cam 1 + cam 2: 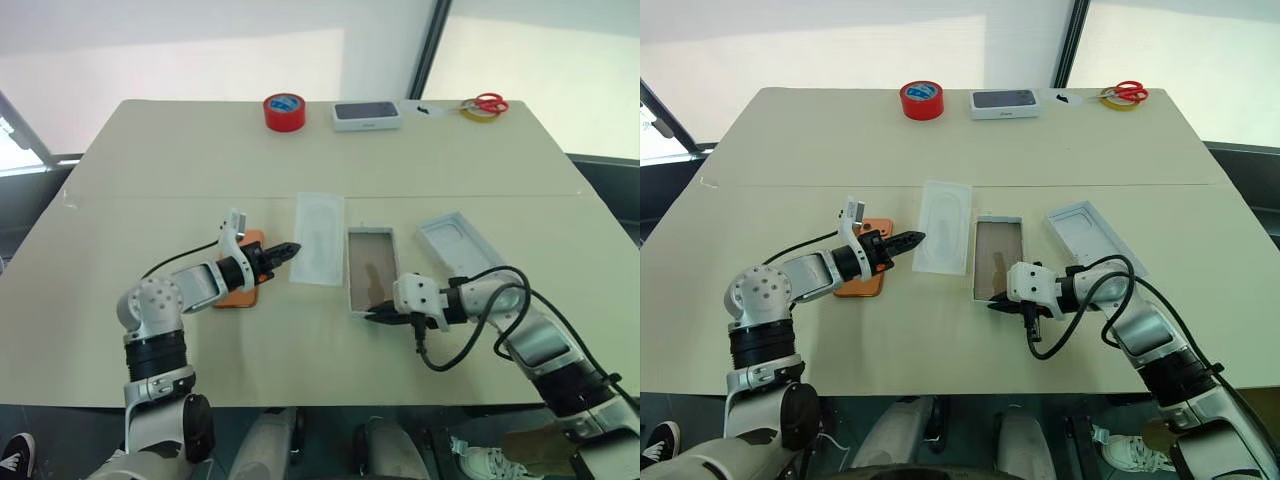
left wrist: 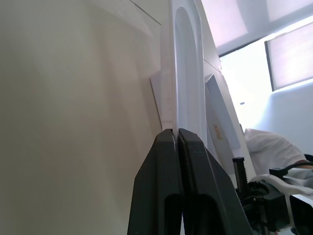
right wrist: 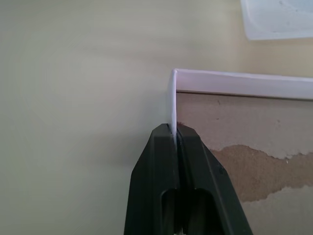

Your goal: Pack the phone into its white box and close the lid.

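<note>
The right gripper (image 1: 378, 316) pinches the white box (image 1: 371, 268) wall (near corner); the left gripper (image 1: 288, 250) pinches the insert tray (image 1: 320, 237) edge; each should hold firm

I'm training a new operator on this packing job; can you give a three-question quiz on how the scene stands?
1. True or false: the phone already lies inside the white box.
2. What is the right gripper shut on?
A. the red tape roll
B. the near wall of the white box
C. the lid
3. What does the left gripper pinch?

Key:
1. False; it lies on the table under the left arm.
2. B.
3. The edge of the thin white insert tray; the lid lies untouched.
</note>
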Available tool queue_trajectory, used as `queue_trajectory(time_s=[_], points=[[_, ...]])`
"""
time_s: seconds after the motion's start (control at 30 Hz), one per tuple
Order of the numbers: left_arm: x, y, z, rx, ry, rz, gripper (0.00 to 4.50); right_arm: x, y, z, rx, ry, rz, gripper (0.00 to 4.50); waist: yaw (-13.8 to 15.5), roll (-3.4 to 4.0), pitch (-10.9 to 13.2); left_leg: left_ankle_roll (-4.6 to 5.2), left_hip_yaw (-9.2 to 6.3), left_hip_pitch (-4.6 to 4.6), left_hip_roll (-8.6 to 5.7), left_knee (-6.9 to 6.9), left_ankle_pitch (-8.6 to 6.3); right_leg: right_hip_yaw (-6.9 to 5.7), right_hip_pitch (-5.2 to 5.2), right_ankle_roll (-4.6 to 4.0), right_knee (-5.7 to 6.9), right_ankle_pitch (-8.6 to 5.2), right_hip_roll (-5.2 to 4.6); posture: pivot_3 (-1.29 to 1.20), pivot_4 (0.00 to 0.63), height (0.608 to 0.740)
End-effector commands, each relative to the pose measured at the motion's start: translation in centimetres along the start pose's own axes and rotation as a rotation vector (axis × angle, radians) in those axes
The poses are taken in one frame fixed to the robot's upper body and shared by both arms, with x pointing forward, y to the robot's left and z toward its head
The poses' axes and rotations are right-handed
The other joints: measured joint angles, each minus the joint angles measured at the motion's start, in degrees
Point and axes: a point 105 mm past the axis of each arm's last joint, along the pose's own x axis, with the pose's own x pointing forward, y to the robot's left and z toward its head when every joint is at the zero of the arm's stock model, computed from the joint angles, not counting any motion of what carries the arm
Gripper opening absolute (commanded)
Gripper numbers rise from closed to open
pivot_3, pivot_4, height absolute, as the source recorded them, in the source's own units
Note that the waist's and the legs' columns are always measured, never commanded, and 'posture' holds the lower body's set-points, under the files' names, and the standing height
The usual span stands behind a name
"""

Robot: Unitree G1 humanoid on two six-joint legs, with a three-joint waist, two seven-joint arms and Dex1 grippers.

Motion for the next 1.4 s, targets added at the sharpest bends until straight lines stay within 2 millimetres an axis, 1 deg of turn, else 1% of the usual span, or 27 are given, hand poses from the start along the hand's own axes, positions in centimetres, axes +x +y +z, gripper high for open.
queue_trajectory(time_s=[0.03, 0.1, 0.17, 0.23, 0.3, 0.43, 0.53, 0.63, 0.8, 0.93, 1.03, 1.1, 1.17, 1.27, 1.4], points=[[0.1, -1.9, 1.8, -0.011, -0.073, -0.088, 0.0, 1.2, -1.5, 1.5, -0.07, -0.042, 0.004, 0.04, -0.1, -0.02, 0.0, -0.01, 0.0, 0.0, 0.0, 0.0, 0.01, 0.0, 0.0, 0.0, 0.01, 0.0, 0.01, 0.0, 0.15, 0.738], [0.2, -2.2, 2.3, -0.02, -0.093, -0.096, 0.0, 1.9, -2.2, 1.7, -0.077, -0.047, 0.003, 0.04, -0.1, -0.03, 0.0, -0.04, -0.01, -0.01, 0.02, -0.02, 0.02, -0.01, -0.03, 0.0, 0.02, 0.0, 0.04, 0.0, 0.15, 0.738], [0.3, -2.4, 2.8, -0.018, -0.112, -0.096, 0.0, 2.6, -3.1, 2.0, -0.082, -0.052, -0.005, 0.04, 0.0, -0.04, 0.0, -0.31, -0.01, -0.01, 0.01, -0.03, 0.19, -0.01, -0.02, 0.01, 0.01, 0.0, 0.05, 0.0, 0.15, 0.738], [0.4, -2.6, 3.0, -0.015, -0.12, -0.096, 0.0, 3.0, -3.7, 2.4, -0.079, -0.07, -0.01, 0.04, 0.0, -0.04, 0.0, -0.35, -0.01, -0.01, 0.01, -0.02, 0.22, -0.02, -0.01, 0.01, 0.02, 0.0, 0.05, 0.0, 0.15, 0.738], [0.6, -2.7, 2.9, -0.012, -0.124, -0.092, 0.0, 3.2, -4.0, 2.5, -0.094, -0.074, -0.015, 0.04, 0.1, -0.04, 0.0, -0.37, -0.01, -0.01, 0.0, -0.02, 0.23, -0.03, 0.0, 0.01, 0.01, 0.0, 0.05, 0.0, 0.15, 0.738], [0.7, -2.5, 2.4, -0.011, -0.117, -0.08, 0.0, 3.2, -4.0, 2.6, -0.055, -0.088, -0.002, 0.04, 0.0, -0.05, 0.0, -0.37, -0.01, -0.01, 0.0, -0.02, 0.23, -0.03, 0.01, 0.01, 0.02, 0.0, 0.05, 0.0, 0.15, 0.738], [0.9, -2.3, 1.8, -0.01, -0.104, -0.07, 0.0, 2.8, -4.2, 2.9, -0.043, -0.108, -0.009, 0.87, -0.1, -0.05, 0.0, -0.38, -0.01, 0.0, 0.0, -0.03, 0.23, -0.03, 0.0, 0.01, 0.02, 0.0, 0.05, 0.0, 0.15, 0.738], [1.1, -2.2, 1.4, -0.02, -0.101, -0.07, 0.0, 1.7, -4.4, 3.0, -0.069, -0.107, -0.054, 2.34, 0.0, -0.06, 0.0, -0.37, -0.01, -0.01, 0.0, -0.04, 0.22, -0.02, -0.01, 0.01, 0.02, 0.0, 0.05, 0.0, 0.15, 0.738], [1.3, -2.1, 0.9, -0.013, -0.093, -0.062, 0.0, -1.3, -4.2, 2.0, -0.041, -0.081, -0.118, 2.34, 0.2, -0.06, 0.0, -0.31, -0.01, -0.03, -0.02, -0.03, 0.18, -0.02, -0.01, 0.01, 0.0, 0.0, 0.02, 0.0, 0.15, 0.738], [1.6, -2.1, 0.7, -0.025, -0.095, -0.062, 0.0, -3.6, -4.4, 1.6, 0.019, -0.104, -0.197, 2.34, 0.0, -0.07, 0.0, -0.13, -0.01, -0.02, -0.01, -0.08, 0.06, -0.02, 0.0, 0.01, 0.0, 0.0, 0.02, 0.0, 0.15, 0.738], [2.0, -1.7, 0.0, -0.018, -0.085, -0.042, 0.0, -5.5, -5.0, 0.6, 0.065, -0.094, -0.277, 2.34, 0.0, -0.07, 0.0, -0.11, -0.01, -0.03, 0.0, -0.08, 0.05, -0.01, 0.01, 0.01, -0.01, 0.0, 0.01, 0.0, 0.15, 0.738], [2.3, -1.7, -0.4, -0.024, -0.079, -0.04, 0.0, -6.4, -5.9, 0.6, 0.092, -0.128, -0.341, 2.34, 0.0, -0.07, 0.0, -0.08, -0.01, -0.02, -0.01, -0.08, 0.04, -0.01, 0.02, 0.0, -0.02, 0.0, 0.01, 0.0, 0.15, 0.738], [2.5, -1.7, -0.8, -0.027, -0.073, -0.033, 0.0, -6.9, -6.4, 1.0, 0.106, -0.172, -0.379, 2.34, 0.0, -0.08, 0.0, -0.08, -0.01, -0.04, 0.0, -0.09, 0.03, -0.01, 0.04, 0.0, -0.02, 0.0, 0.01, 0.0, 0.15, 0.738], [2.7, -1.8, -1.2, -0.03, -0.072, -0.03, 0.0, -7.1, -6.6, 1.5, 0.112, -0.213, -0.394, 2.34, 0.0, -0.08, 0.0, -0.07, 0.0, -0.06, 0.0, -0.08, 0.03, -0.01, 0.04, 0.0, -0.02, 0.0, 0.01, 0.0, 0.15, 0.738], [2.9, -1.6, -1.8, -0.028, -0.063, -0.014, 0.0, -6.6, -6.4, 1.2, 0.096, -0.198, -0.391, 2.34, 0.0, -0.08, 0.1, -0.06, 0.0, -0.06, 0.0, -0.08, 0.03, -0.01, 0.05, 0.0, -0.03, 0.0, 0.01, 0.0, 0.15, 0.738]])
